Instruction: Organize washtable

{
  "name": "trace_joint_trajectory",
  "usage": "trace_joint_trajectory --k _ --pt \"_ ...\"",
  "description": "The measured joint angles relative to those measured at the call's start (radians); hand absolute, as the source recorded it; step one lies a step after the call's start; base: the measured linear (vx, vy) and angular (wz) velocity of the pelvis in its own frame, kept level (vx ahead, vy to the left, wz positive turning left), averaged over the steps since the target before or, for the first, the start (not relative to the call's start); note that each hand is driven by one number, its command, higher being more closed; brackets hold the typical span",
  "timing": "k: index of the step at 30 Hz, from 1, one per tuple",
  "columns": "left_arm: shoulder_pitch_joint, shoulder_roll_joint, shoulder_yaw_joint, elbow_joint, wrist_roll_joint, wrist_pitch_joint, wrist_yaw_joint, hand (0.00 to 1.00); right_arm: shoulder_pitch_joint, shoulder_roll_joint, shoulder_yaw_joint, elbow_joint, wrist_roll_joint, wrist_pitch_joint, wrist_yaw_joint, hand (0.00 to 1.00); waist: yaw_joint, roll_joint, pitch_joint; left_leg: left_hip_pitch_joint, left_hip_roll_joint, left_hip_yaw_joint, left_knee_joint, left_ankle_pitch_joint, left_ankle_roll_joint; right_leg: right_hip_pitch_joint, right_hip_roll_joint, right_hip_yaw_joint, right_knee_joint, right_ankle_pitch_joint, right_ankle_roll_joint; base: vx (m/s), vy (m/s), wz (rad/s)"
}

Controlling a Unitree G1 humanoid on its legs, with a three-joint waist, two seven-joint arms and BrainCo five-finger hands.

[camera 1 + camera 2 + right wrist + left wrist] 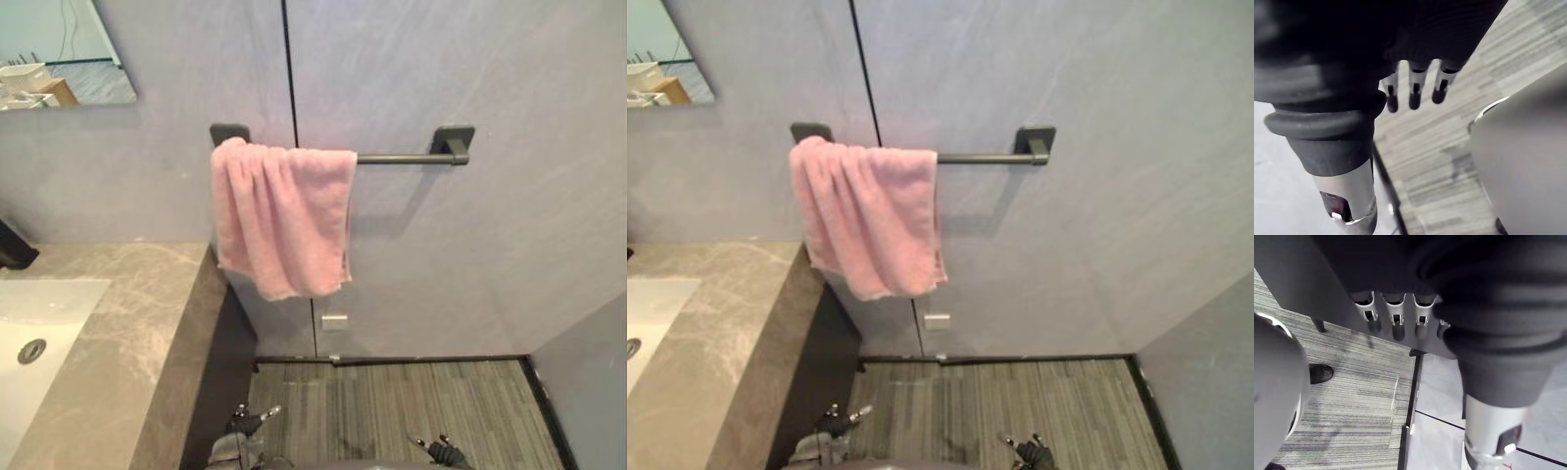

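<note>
left eye view: the pink towel [284,215] hangs folded over the dark towel bar [402,158] on the wall. it is gathered at the bar's left end, with the right half of the bar bare. its lower hem is uneven and hangs just past the right edge of the worktop [137,313], not touching it as far as can be seen. the white sink [44,313] is set into the worktop's left part, with the drain [31,351] at its bottom. a dark fitting shows at the far left edge, probably the tap. nothing loose stands on the stretch of worktop in view. the corner of a mirror [59,59] is above it.

right eye view: same scene. the left hand [833,423] and right hand [1029,452] are low at the bottom edge over the striped floor [1038,401], well apart from the towel and the worktop.

left wrist view: the left hand's fingers [1396,318] are straight and spread, pointing at the floor, with nothing in them.

right wrist view: the right hand's fingers [1413,93] are likewise straight and parted, with nothing held.

assessment: with the towel on its bar and the visible worktop bare, the task looks at or near its end. the worktop beyond the sink is out of sight, so that cannot be confirmed. the one item possibly left is spreading the bunched towel along the bar.
</note>
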Motion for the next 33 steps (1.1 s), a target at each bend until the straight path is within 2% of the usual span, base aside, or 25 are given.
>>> trace_joint_trajectory --k 5,7,12,15,23,26,30,33 --pt "0.006 0.013 -0.066 -0.019 -0.018 -0.006 0.026 0.00 -0.008 -0.030 -0.002 0.037 0.000 -0.007 -0.018 0.00 -0.002 -0.002 0.001 0.032 -0.017 -0.053 -0.092 0.055 0.003 0.014 0.002 -0.026 -0.015 0.010 -0.001 -0.05 -0.006 0.17" --pt "0.027 0.015 -0.094 -0.097 -0.036 -0.008 0.046 0.00 -0.011 -0.039 -0.001 0.037 0.000 -0.008 -0.022 0.00 -0.002 -0.004 0.002 0.035 -0.024 -0.070 -0.119 0.070 0.008 0.007 0.002 -0.027 -0.019 0.015 0.000 -0.07 0.026 0.09" --pt "0.088 0.040 -0.097 -0.454 -0.040 -0.043 0.119 0.00 -0.006 -0.049 0.003 0.031 -0.002 -0.016 -0.038 0.00 0.001 -0.008 0.006 0.040 -0.041 -0.094 -0.154 0.084 0.009 -0.005 0.001 -0.001 -0.036 0.025 0.000 -0.05 0.046 -0.05" --pt "0.092 0.051 -0.095 -0.557 -0.044 -0.066 0.154 0.00 0.000 -0.050 0.005 0.030 -0.008 -0.018 -0.038 0.00 0.001 -0.008 0.006 0.043 -0.045 -0.094 -0.163 0.087 0.013 -0.006 0.000 0.006 -0.041 0.025 0.000 0.00 0.032 -0.04" --pt "0.076 0.063 -0.097 -0.723 -0.043 -0.077 0.206 0.00 0.012 -0.057 0.031 -0.012 -0.013 -0.031 -0.038 0.00 -0.002 -0.005 0.009 0.059 -0.040 -0.104 -0.173 0.090 0.017 0.012 0.010 0.018 -0.069 0.035 -0.001 0.03 -0.014 -0.05" --pt "0.029 0.087 -0.097 -0.724 -0.043 -0.077 0.223 0.00 0.012 -0.054 0.050 -0.012 -0.018 -0.033 -0.037 0.00 -0.006 -0.006 0.009 0.059 -0.035 -0.102 -0.174 0.089 0.016 0.015 0.016 0.024 -0.077 0.041 -0.007 0.02 -0.033 -0.07" --pt "-0.024 0.128 -0.099 -0.724 -0.034 -0.077 0.248 0.00 0.014 -0.055 0.052 -0.012 -0.044 -0.033 -0.037 0.00 -0.028 -0.009 0.011 0.060 -0.031 -0.093 -0.174 0.084 0.010 0.015 0.020 0.034 -0.086 0.048 -0.009 -0.01 -0.010 -0.07" --pt "-0.083 0.170 -0.122 -0.721 -0.032 -0.077 0.271 0.00 0.023 -0.057 0.074 -0.011 -0.045 -0.033 -0.038 0.00 -0.027 -0.021 0.018 0.060 -0.024 -0.073 -0.176 0.081 0.006 0.006 0.025 0.054 -0.098 0.055 -0.009 -0.03 -0.003 -0.17"
